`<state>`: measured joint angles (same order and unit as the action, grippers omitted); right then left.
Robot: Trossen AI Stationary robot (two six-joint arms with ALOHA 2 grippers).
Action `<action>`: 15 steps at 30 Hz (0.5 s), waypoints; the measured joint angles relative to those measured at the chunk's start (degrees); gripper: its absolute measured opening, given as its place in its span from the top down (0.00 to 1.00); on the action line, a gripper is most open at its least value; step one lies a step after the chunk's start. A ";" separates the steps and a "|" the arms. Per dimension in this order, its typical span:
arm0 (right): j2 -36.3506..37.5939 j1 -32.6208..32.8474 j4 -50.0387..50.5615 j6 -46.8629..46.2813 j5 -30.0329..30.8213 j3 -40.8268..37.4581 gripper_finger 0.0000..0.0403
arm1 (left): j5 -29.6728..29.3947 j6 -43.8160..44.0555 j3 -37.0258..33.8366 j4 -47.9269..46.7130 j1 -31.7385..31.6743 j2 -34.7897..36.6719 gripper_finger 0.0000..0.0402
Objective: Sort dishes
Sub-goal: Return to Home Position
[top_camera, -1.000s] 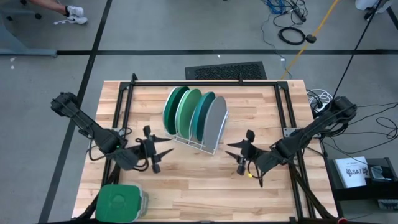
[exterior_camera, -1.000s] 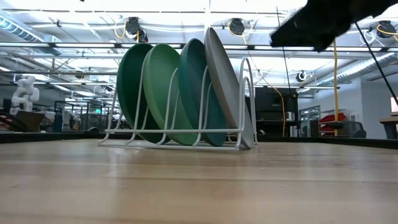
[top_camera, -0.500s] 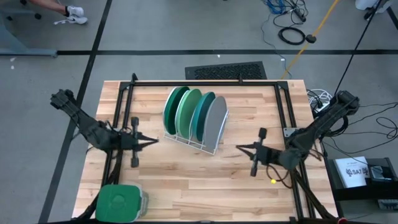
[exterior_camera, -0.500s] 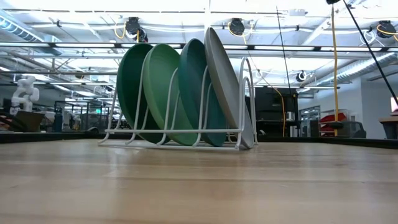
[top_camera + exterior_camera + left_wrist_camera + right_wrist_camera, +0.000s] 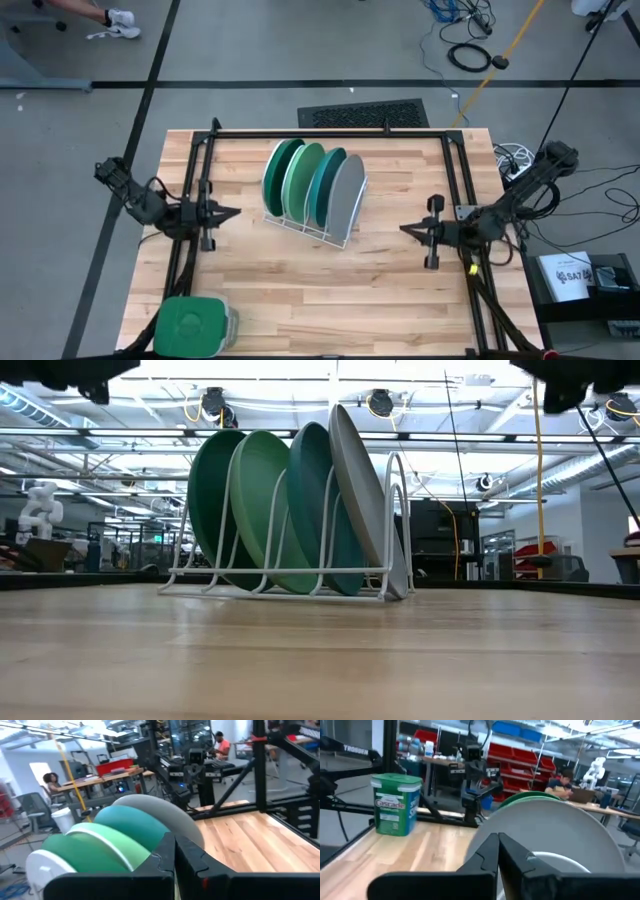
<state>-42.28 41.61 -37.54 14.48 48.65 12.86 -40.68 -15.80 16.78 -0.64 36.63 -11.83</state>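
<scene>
Four plates point(image 5: 300, 180) stand in the rack point(image 5: 290, 569), well ahead of both closed, empty jaws. Only a stray inward swing could knock them.

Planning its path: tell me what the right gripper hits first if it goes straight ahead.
The right gripper points at the grey plate at the rack's near end, so probably that first; its height is unclear.

The white rack point(image 5: 312, 228), packed with upright plates point(image 5: 310, 178), blocks the table's point(image 5: 330, 300) middle. Bare wood lies open beside it on both sides. A green container point(image 5: 190, 325) takes the left corner farthest from it; black frame rails point(image 5: 330, 133) seemingly hem the edges.
</scene>
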 joint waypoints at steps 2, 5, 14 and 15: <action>2.64 -3.01 -2.95 1.16 -3.56 -3.60 1.00 | 0.14 0.20 -1.60 0.68 -1.03 1.81 1.00; 6.84 -8.65 -4.71 1.90 -10.98 -7.94 1.00 | 2.81 -0.10 -2.77 1.59 -3.03 3.85 1.00; 15.90 -25.25 -0.57 0.18 -30.02 -11.72 1.00 | 11.40 0.47 -2.87 -0.24 -11.79 7.89 1.00; 16.26 -26.65 0.30 -0.34 -31.65 -11.78 1.00 | 13.13 1.75 -2.87 -1.09 -12.79 8.18 1.00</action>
<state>-26.02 14.96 -37.23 14.14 16.99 1.08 -27.55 -14.04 13.91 -1.73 23.84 -3.64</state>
